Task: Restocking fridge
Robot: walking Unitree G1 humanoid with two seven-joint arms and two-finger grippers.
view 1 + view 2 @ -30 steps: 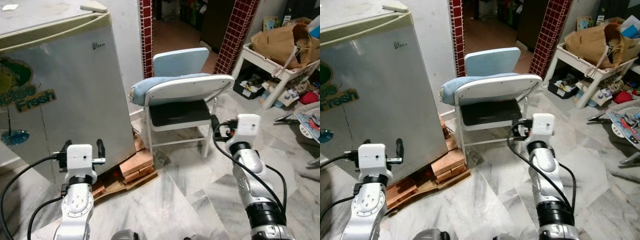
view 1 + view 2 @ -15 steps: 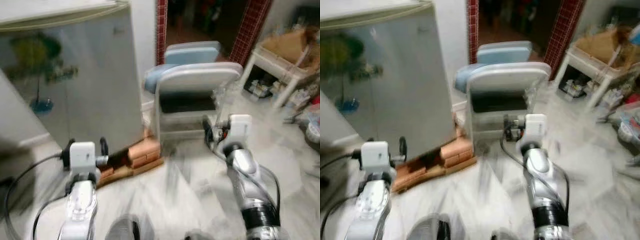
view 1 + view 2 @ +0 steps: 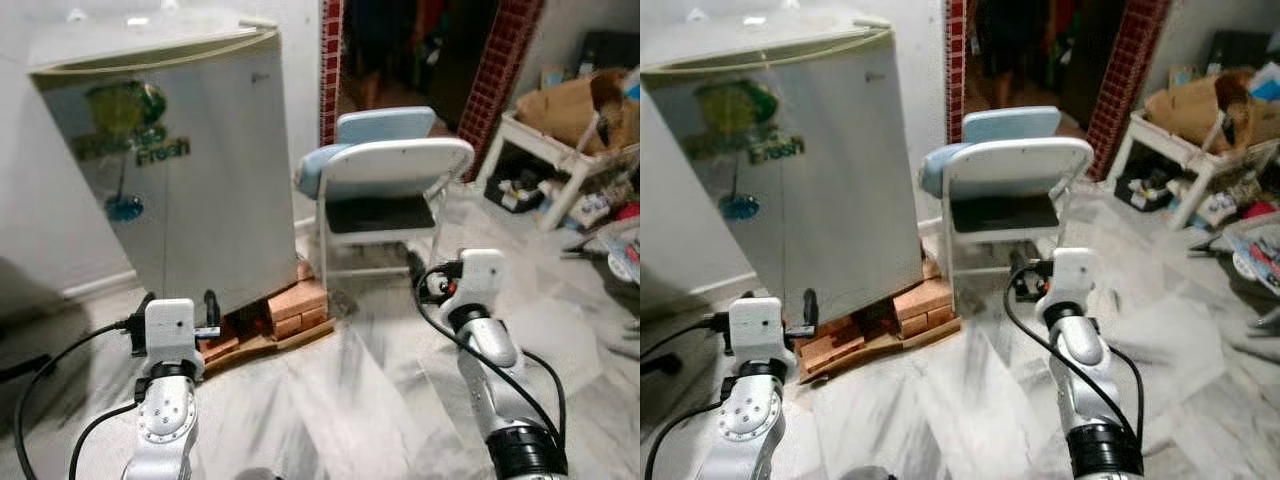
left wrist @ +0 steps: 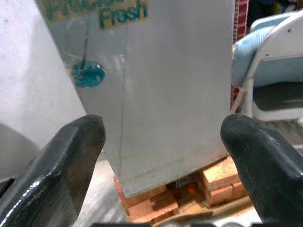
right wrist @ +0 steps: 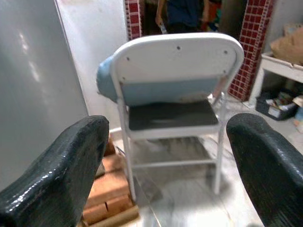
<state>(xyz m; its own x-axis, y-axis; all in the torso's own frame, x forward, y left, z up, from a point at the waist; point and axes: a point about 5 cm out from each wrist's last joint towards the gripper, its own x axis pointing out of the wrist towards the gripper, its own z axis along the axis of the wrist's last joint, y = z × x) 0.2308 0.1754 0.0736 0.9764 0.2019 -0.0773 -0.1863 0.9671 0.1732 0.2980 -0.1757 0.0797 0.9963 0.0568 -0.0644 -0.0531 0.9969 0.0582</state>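
Note:
The silver fridge (image 3: pixel 190 170) stands ahead on the left with its door closed and a green and blue "Fresh" sticker on the front. It rests on bricks and a wooden pallet (image 3: pixel 285 315). My left gripper (image 4: pixel 161 137) is held low in front of the fridge, a short way off. It is open, with nothing between its fingers (image 4: pixel 71 146). My right gripper (image 5: pixel 168 142) points at the white folding chair (image 3: pixel 395 185) beside the fridge. It is also open and empty.
The chair carries a light blue cushion (image 5: pixel 165 90). A person (image 5: pixel 189 12) stands in the doorway between red tiled pillars. At the right is a white table (image 3: pixel 545 150) with a brown paper bag, and clutter lies on the marble floor.
The whole view has shifted and sharpened. The fridge front now shows more fully and farther off. Both arms keep the same raised pose, with their grippers open.

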